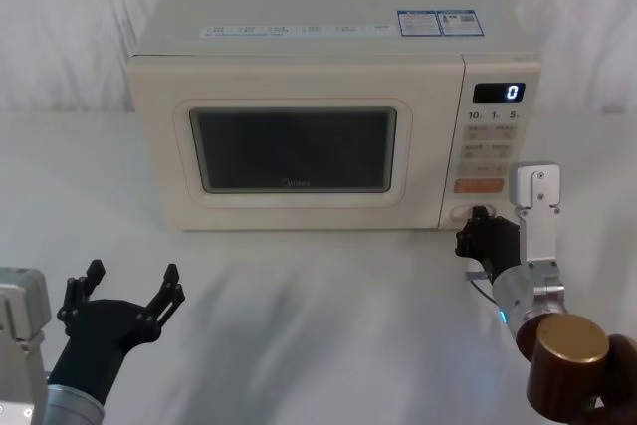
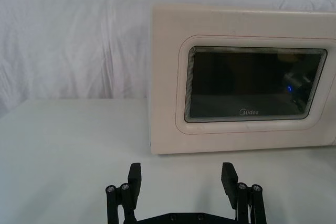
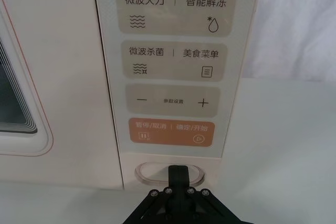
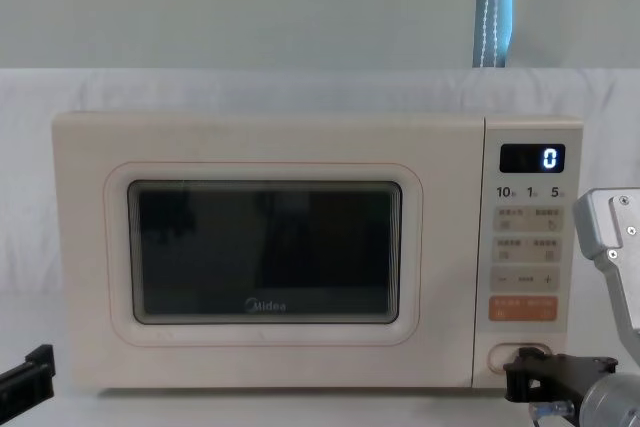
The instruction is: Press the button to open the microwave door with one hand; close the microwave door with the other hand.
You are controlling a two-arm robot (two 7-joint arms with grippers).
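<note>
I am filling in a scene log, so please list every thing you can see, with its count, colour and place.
microwave door: one, cream with dark glass, shut, front of the oven.
button: one, cream, bottom of the control panel, under the orange key.
orange key: one, orange, just above the button.
display: one, black, shows 0, top of the panel.
table: one, white cloth, under the oven.
left claw: one, black, open, low over the table before the oven's left end.
right claw: one, black, shut, tip at the button.
</note>
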